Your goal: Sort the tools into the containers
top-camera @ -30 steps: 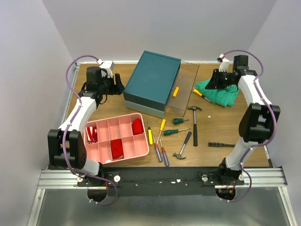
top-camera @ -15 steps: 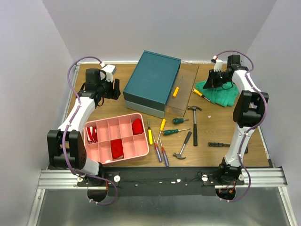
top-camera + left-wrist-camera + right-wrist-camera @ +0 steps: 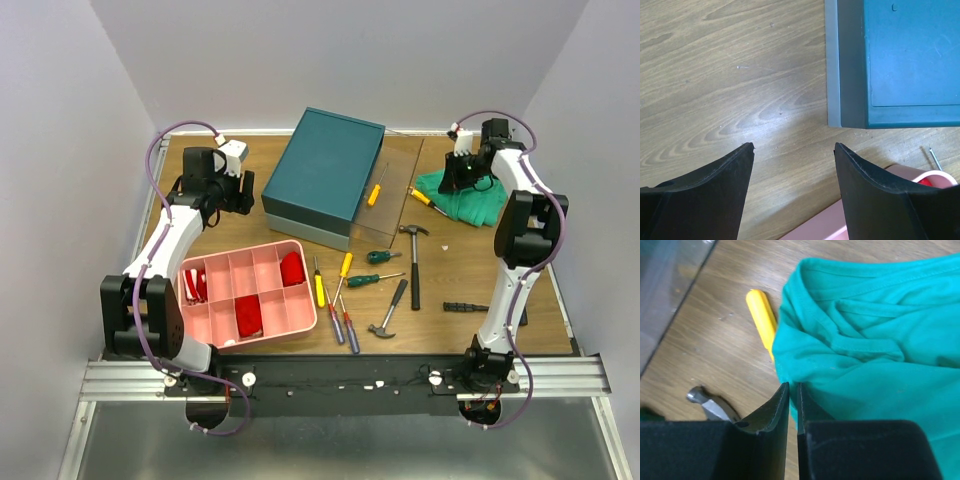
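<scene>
Top view: the box stands at 12 o'clock on the table, with the tools loose at its 3 to 5 o'clock.

Left wrist: the left gripper is spread wide and empty, with the box at 1 o'clock.

Right wrist: the right gripper is pinched together at the cloth edge. A screwdriver lies at 11 o'clock and a hammer at 9.

Your left pincer points down with its fingers spread wide apart, its arm stretched forward along the far left. Your right pincer has its fingers pressed almost together, its arm folded steeply and reaching to the far right
</scene>
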Available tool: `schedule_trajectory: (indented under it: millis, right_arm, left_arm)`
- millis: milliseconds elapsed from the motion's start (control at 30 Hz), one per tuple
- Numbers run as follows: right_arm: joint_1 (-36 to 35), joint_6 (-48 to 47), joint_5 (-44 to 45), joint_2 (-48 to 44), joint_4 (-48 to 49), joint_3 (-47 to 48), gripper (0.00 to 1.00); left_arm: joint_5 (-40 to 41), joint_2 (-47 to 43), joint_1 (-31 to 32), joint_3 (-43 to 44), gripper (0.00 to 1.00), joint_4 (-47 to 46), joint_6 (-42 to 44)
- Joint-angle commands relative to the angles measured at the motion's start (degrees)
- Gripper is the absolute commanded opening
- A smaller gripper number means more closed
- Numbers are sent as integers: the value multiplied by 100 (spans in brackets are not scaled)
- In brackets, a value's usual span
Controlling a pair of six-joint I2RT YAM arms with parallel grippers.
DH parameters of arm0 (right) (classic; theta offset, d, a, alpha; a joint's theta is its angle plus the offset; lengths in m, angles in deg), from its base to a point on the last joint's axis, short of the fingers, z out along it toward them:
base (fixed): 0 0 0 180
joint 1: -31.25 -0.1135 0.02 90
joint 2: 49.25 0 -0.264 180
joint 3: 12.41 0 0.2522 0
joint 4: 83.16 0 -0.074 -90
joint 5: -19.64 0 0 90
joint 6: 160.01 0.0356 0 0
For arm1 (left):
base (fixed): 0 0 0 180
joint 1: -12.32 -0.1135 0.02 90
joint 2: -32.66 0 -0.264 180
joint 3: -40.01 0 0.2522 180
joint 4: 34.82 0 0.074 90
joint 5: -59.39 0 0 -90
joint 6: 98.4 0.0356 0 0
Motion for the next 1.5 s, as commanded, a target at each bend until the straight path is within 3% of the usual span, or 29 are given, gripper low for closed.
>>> schedule_trajectory:
  millis: [0,133,333,433,500,533,567,667,767,867,1233,1467]
  right_arm:
    - [-32,-137,879,116,177,-66,18]
    - [-32,21,2080,134,730,4,18]
    - [-41,3,2770,196,1065,373,16]
    - [-41,56,2412,38,953,356,15]
    - [-41,-161,1185,-217,698,321,20]
    - [-50,-233,684,-322,445,260,24]
    - [-59,-269,-113,-497,372,181,35]
    - [-173,-461,-874,-631,47,-22,52]
    - [-261,-866,-1157,-797,221,-547,57]
    - [-278,-1103,-1001,-1009,829,-1067,60]
    - [-349,-1498,-473,177,-372,573,60]
    - [-419,-2009,238,125,-577,295,62]
  left_arm:
    - [68,41,-28,97,75,-24,-26]
    - [128,-2,-28,79,75,11,-9]
    - [243,-187,-28,-105,76,-103,-52]
    - [138,-240,-28,-175,77,-120,-123]
    - [59,-240,-28,-193,77,-173,-175]
    - [50,-231,-28,-193,77,-191,-176]
    - [24,-223,-28,-193,77,-191,-202]
    - [-47,-205,-19,-184,77,-226,-220]
    - [-108,-187,-19,-184,76,-226,-229]
    - [-135,-240,-19,-184,76,-138,-202]
    - [59,-390,-19,-114,77,248,105]
    - [68,-126,-19,62,77,135,97]
